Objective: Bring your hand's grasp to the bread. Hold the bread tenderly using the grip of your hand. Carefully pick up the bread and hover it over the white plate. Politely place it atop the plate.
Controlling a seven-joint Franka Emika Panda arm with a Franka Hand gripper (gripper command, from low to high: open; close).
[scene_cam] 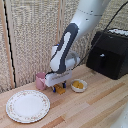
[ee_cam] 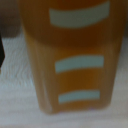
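Note:
The bread (scene_cam: 60,90) is a small golden-orange loaf lying on the wooden table. It fills the wrist view (ee_cam: 70,55), very close and blurred, with pale stripes across it. My gripper (scene_cam: 60,88) is down over the bread, with a dark and blue finger on each side of it. The fingers are open and not closed on it. The white plate (scene_cam: 27,105), large with a beige ornate rim, lies on the table at the exterior view's left, in front of the gripper and apart from it.
A small pale bowl (scene_cam: 78,85) with yellow-orange contents stands just to the exterior view's right of the bread. A pink cup (scene_cam: 40,80) stands to its left. A black appliance (scene_cam: 109,52) stands at the back right. A woven screen is behind.

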